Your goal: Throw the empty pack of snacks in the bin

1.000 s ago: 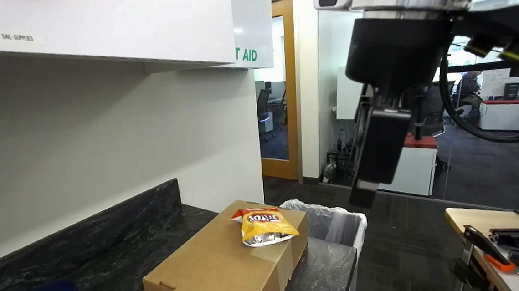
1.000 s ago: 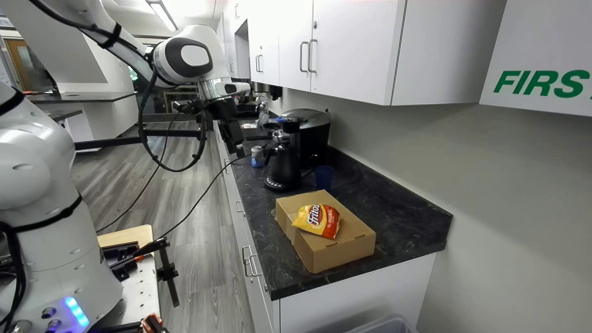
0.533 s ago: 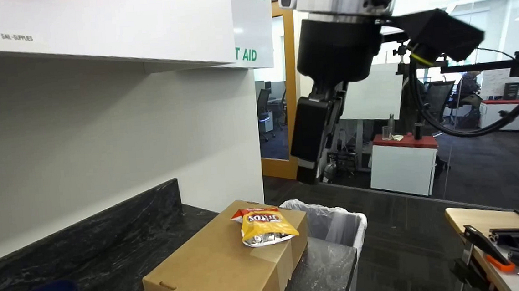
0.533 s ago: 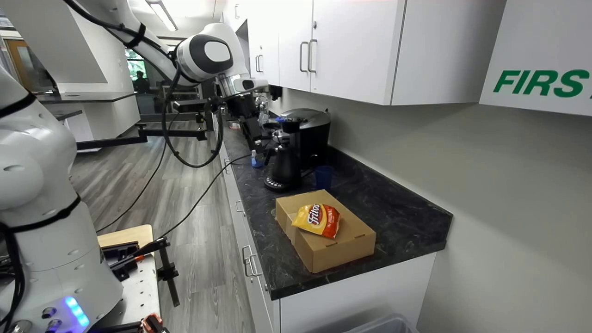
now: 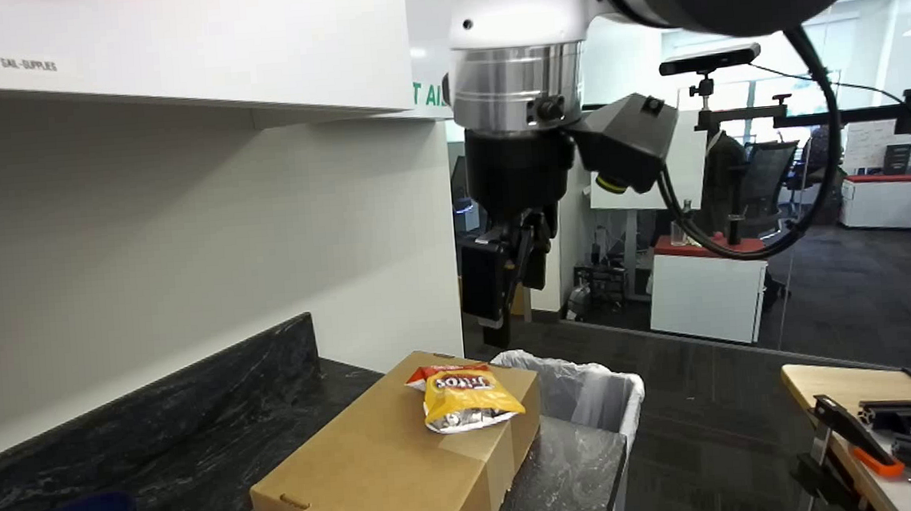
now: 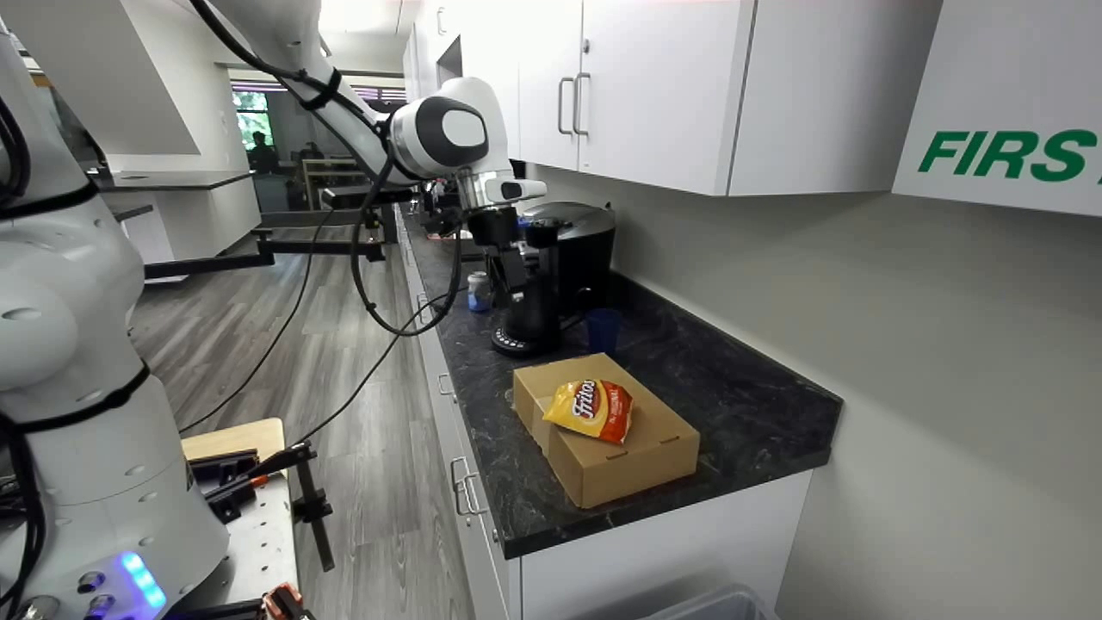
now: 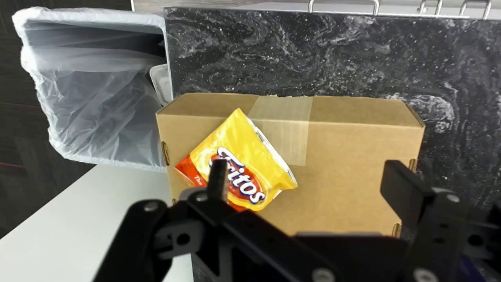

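Note:
The snack pack, a yellow and red bag, lies on top of the cardboard box in both exterior views [image 5: 465, 395] [image 6: 594, 409] and in the wrist view [image 7: 242, 160]. The bin, grey with a clear liner over its rim [image 7: 33, 74], stands beside the counter's end; it also shows in an exterior view [image 5: 629, 388], partly hidden by the box and counter. My gripper [image 7: 305, 172] is open and empty, high above the box. In the wrist view its left finger [image 7: 216, 178] covers part of the pack; its right finger [image 7: 403, 192] is over the box's far end.
The brown cardboard box [image 5: 373, 454] sits on the dark counter [image 6: 749, 413]. A black kettle [image 6: 527, 319], a coffee machine [image 6: 590, 250] and a blue cup [image 6: 603, 329] stand farther along. White cabinets [image 6: 646, 86] hang above. A clear tub [image 7: 161, 84] sits beside the bin.
My arm has swung over the counter toward the wall and the box, and the gripper has turned more upright. The pack, box and bin have not moved.

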Available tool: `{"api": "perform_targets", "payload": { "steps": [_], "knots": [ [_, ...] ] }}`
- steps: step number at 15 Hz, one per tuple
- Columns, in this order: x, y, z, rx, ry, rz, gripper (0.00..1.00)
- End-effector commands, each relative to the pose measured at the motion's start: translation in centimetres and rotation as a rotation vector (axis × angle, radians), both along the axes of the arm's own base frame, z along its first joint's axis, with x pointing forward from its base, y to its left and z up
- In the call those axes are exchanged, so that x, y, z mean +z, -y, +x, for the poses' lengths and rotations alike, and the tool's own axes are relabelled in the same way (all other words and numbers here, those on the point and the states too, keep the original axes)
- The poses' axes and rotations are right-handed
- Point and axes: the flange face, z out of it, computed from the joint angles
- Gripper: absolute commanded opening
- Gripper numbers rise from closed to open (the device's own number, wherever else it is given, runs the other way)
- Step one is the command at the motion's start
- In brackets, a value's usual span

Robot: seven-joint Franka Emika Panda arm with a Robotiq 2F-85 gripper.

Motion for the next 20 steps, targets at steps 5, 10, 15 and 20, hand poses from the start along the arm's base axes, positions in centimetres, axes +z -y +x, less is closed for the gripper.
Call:
{"api": "perform_targets", "payload": {
  "steps": [5, 10, 15, 20],
  "knots": [
    [-3.2, 3.5, 2.7, -0.020, 0.011, -0.009, 1.00],
    [-6.9, 4.1, 2.9, 0.008, 0.064, 0.023, 1.00],
    [-9.2, 5.7, 3.9, 0.046, 0.111, 0.029, 1.00],
    [-11.2, 7.3, 4.4, 0.069, 0.129, 0.024, 1.00]
  ]
}}
